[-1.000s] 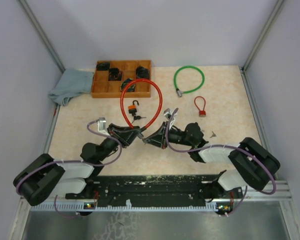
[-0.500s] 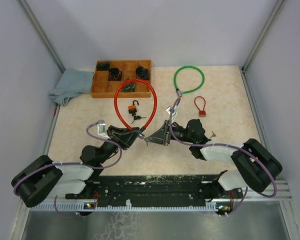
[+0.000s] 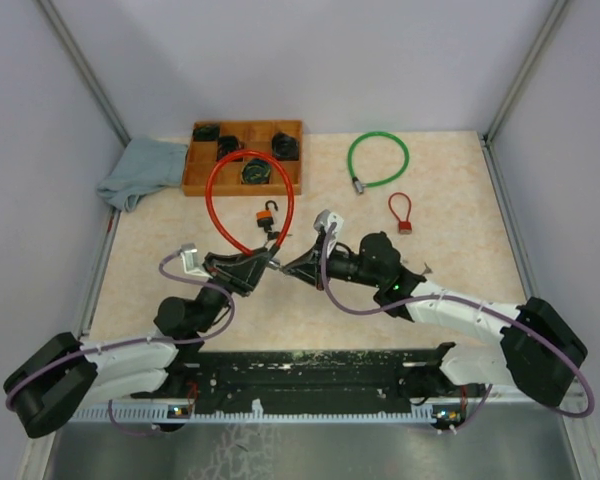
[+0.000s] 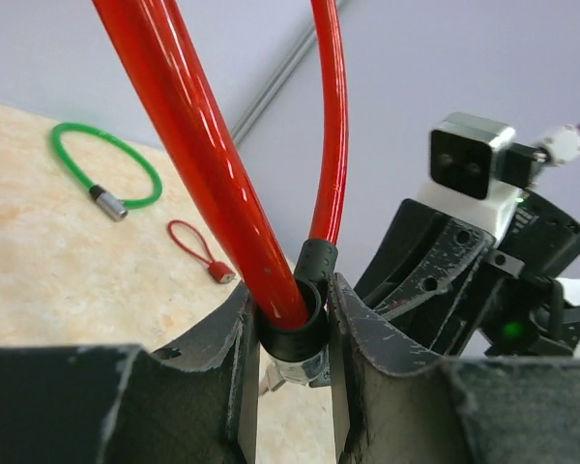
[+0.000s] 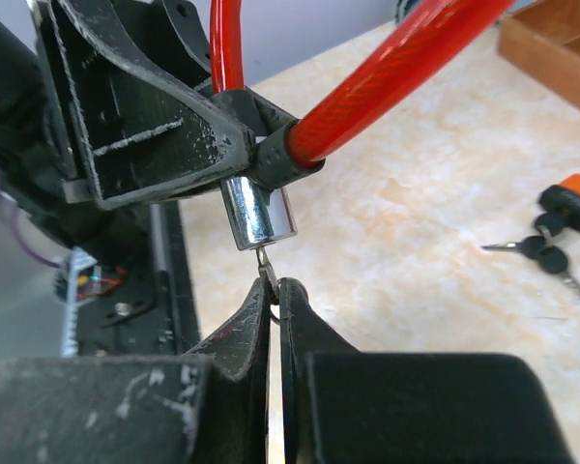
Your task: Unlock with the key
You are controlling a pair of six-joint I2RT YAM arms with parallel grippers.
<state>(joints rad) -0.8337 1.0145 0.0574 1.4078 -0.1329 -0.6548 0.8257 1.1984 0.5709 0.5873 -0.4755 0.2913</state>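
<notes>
Three cable locks: thick red cable lock point(image 4: 179, 97), its black collar clamped by left gripper point(image 4: 292, 321); thin green cable lock point(image 4: 108, 203); small red cable lock point(image 3: 405, 227). Right gripper point(image 5: 274, 290) pinches one small metal key point(image 5: 267, 264).

Cloth point(image 3: 140, 170): grey-blue, crumpled, far left, just beside tray.
Tray point(image 3: 210, 188): wooden, compartments, dark items in several.
Green cable point(image 3: 350, 158): closed loop, flat on surface point(image 3: 450, 200), right of tray.
Small red loop point(image 3: 405, 228): near green cable, apart.
Orange padlock point(image 3: 267, 217): shackle open, keys point(image 5: 541, 253) beside.
</notes>
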